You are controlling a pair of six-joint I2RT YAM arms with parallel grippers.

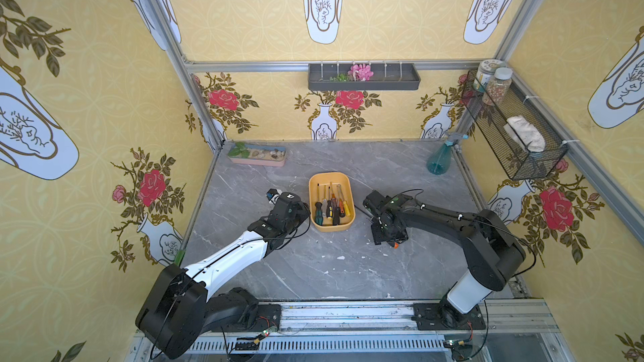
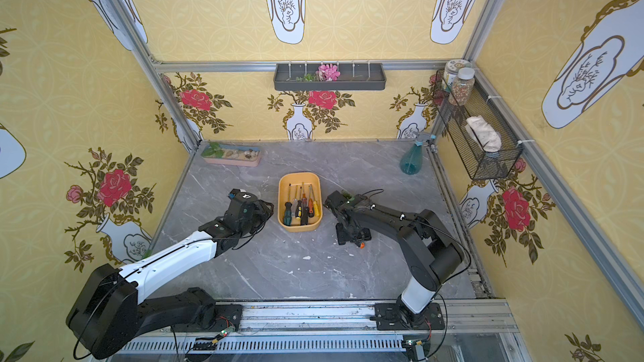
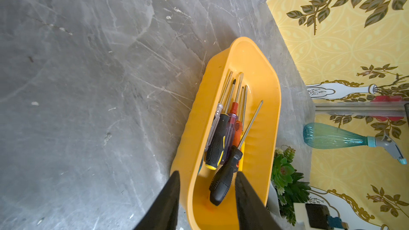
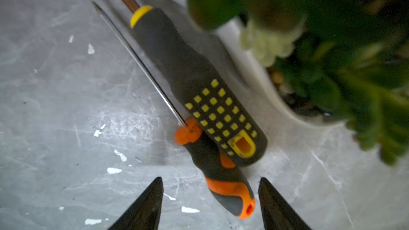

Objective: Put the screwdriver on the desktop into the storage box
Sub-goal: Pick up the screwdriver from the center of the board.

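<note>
Screwdriver (image 4: pixel 188 132), orange-grip, on desktop (image 4: pixel 55 107) btwn right gripper's (image 4: pixel 210 179) spread jaws; succulent dish (image 4: pixel 287 107) crowds 1 side; left gripper (image 3: pixel 207 173) spread too.

Teal spray bottle (image 1: pixel 439 158) upright; well left of it, a pink tray (image 1: pixel 258 162) holding pebbles (image 1: pixel 265 152). Above and right of the bottle, a wire basket (image 1: pixel 488 123) carrying two jars (image 1: pixel 496 87) and a cloth (image 1: pixel 526 133); above and left, a dark shelf (image 1: pixel 364 85) bearing a pink flower (image 1: pixel 360 72).
</note>
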